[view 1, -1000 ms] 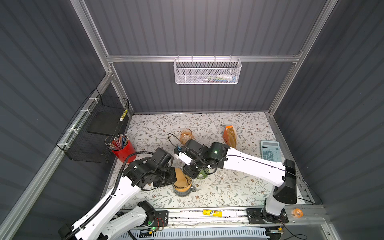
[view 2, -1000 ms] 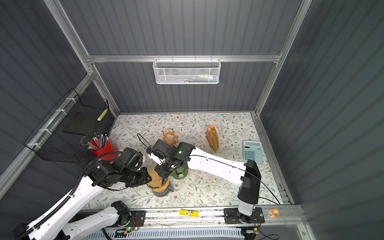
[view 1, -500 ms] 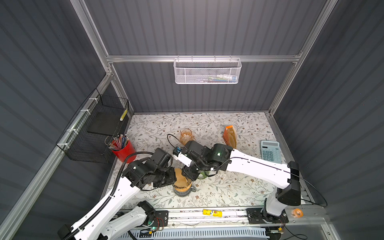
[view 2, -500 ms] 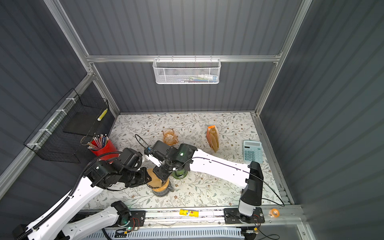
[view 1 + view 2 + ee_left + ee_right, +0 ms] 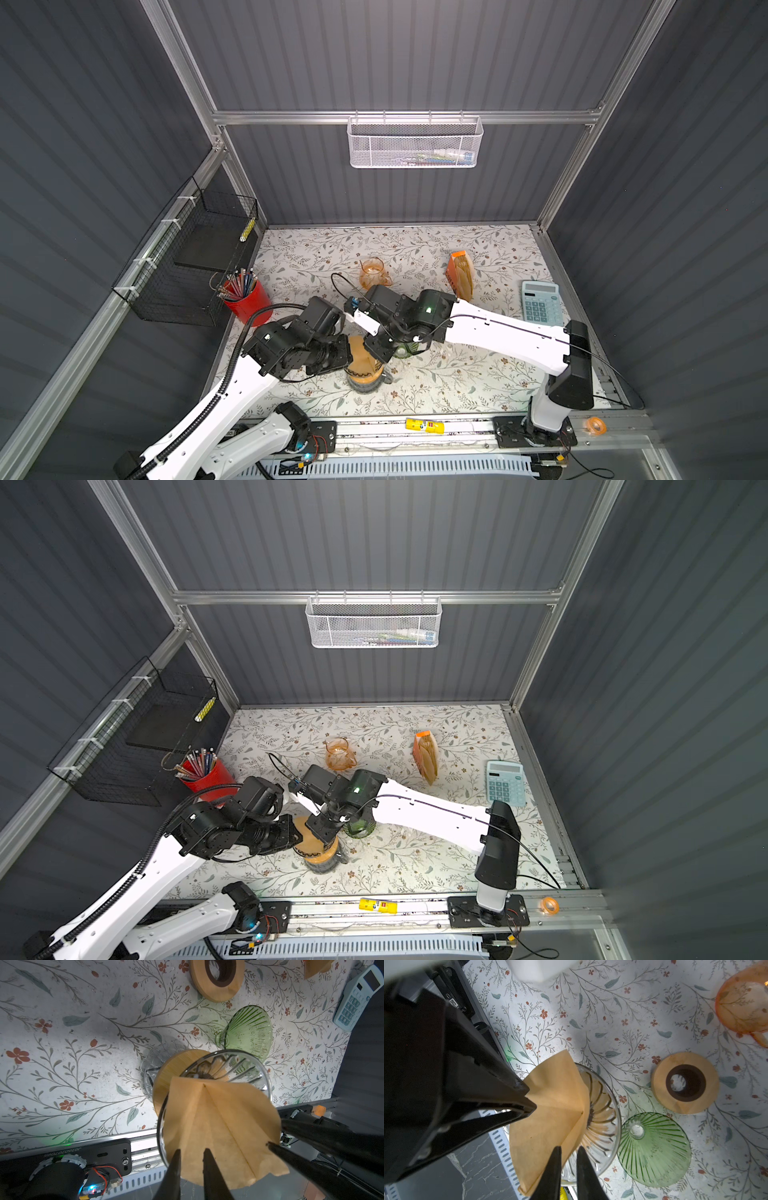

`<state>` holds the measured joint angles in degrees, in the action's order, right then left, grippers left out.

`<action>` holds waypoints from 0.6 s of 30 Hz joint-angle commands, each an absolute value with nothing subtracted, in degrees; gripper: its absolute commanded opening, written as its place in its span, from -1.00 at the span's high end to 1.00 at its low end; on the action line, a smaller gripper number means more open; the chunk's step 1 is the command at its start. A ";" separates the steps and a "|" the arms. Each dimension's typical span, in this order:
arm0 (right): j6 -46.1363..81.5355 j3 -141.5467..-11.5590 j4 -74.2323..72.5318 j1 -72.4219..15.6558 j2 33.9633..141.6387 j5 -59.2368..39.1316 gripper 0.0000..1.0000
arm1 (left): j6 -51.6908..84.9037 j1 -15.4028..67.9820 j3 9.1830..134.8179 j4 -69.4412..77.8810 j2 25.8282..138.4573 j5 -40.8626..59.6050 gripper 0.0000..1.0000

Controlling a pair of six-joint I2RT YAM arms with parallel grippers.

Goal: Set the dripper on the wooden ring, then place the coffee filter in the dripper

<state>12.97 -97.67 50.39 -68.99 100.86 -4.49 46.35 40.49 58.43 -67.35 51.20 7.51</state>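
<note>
The brown paper coffee filter [image 5: 218, 1126] [image 5: 554, 1105] is a half-opened cone hanging with its tip in the mouth of the clear glass dripper [image 5: 239, 1066] [image 5: 604, 1118]. The dripper stands on a wooden collar over a glass carafe near the table's front, left of centre [image 5: 368, 378] [image 5: 320, 856]. My left gripper [image 5: 191, 1152] [image 5: 531, 1100] is shut on the filter's rim from the left. My right gripper [image 5: 569, 1149] [image 5: 274, 1134] is shut on the opposite rim. In both top views the two gripper heads hide most of the filter [image 5: 360, 358] [image 5: 309, 840].
A green glass cone [image 5: 654, 1151] [image 5: 405, 353] stands mouth up right beside the dripper, with a wooden ring [image 5: 660, 1088] past it. Farther back stand an orange glass jug [image 5: 372, 272] and a filter pack [image 5: 461, 276]. A calculator [image 5: 540, 307] lies at the right, a red pencil cup [image 5: 249, 299] at the left.
My right gripper has shifted a little to the left and its jaws have narrowed onto the filter's rim. The left gripper has kept its hold and place.
</note>
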 commanded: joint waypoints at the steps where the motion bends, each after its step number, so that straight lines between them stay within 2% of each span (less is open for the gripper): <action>1: 13.10 -96.74 49.78 -68.85 101.83 -3.65 0.69 | 47.20 40.78 58.18 -67.21 50.62 6.95 0.58; 7: 13.44 -95.53 48.92 -68.58 101.63 -3.69 0.77 | 47.11 40.71 57.18 -66.97 50.80 6.86 0.60; 18: 14.11 -92.78 46.85 -67.83 101.53 -2.45 0.79 | 47.20 40.76 55.35 -66.02 50.89 6.64 0.66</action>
